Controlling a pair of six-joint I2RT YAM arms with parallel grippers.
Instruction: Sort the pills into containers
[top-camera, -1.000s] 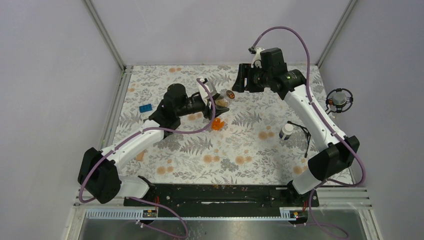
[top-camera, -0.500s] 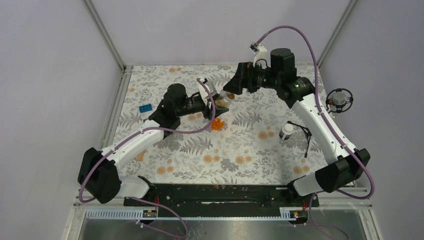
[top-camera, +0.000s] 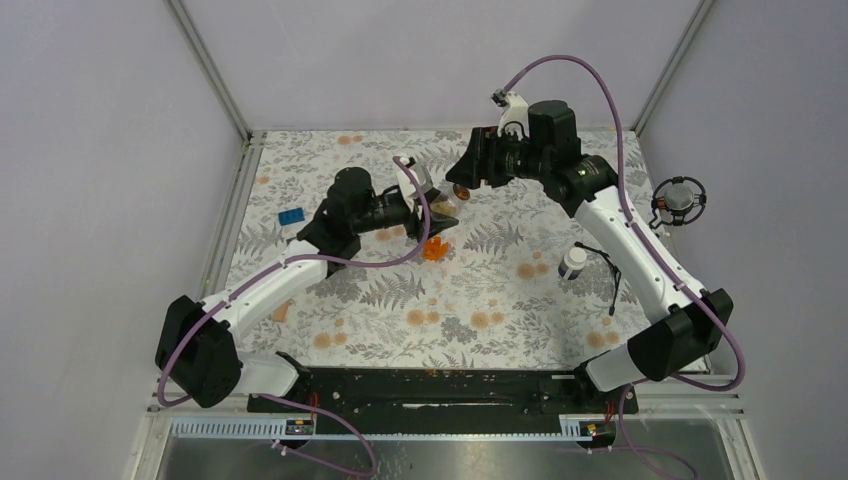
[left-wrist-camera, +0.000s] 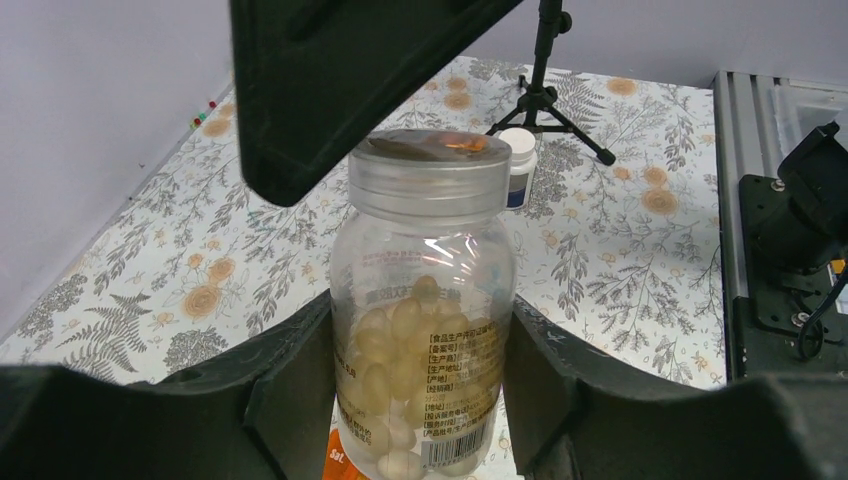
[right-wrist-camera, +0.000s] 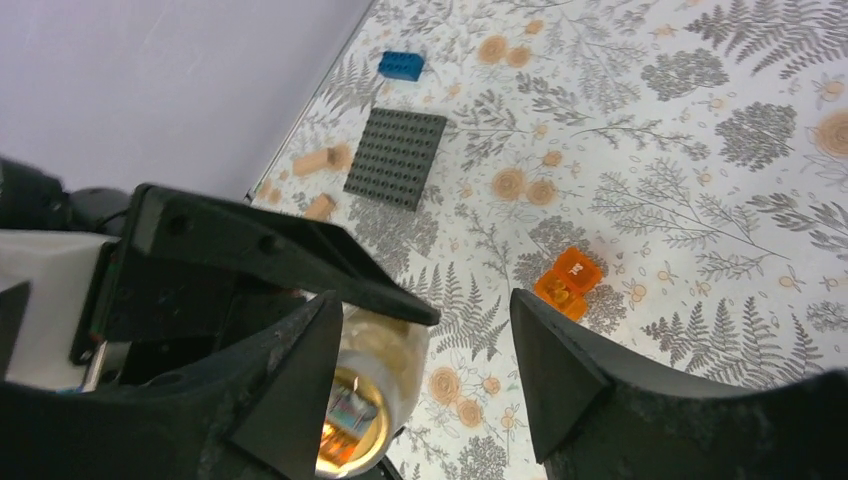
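Note:
My left gripper (top-camera: 436, 208) is shut on the clear tan-looking bottle (top-camera: 448, 200), which is full of pale capsules (left-wrist-camera: 400, 330) and has a clear cap (left-wrist-camera: 430, 172). The bottle sits between both of the gripper's pads (left-wrist-camera: 300, 370). My right gripper (top-camera: 464, 183) is open just above the cap end; in the right wrist view the bottle (right-wrist-camera: 385, 385) lies near its left finger (right-wrist-camera: 290, 380), with a gap to the right one. The orange hinged-lid box (top-camera: 434, 248) lies open on the cloth, as the right wrist view (right-wrist-camera: 568, 283) also shows. The white-and-dark little bottle (top-camera: 572, 262) stands at the right.
A blue brick (top-camera: 291, 217) lies at the left. The right wrist view shows a dark grey studded plate (right-wrist-camera: 397, 157) and wooden pieces (right-wrist-camera: 318, 160) beyond it. A small black tripod (top-camera: 603, 268) stands beside the white bottle. Metal rails edge the flowered cloth (top-camera: 480, 320).
My right gripper has shifted slightly left and up near the bottle's cap. My left gripper has held the bottle still.

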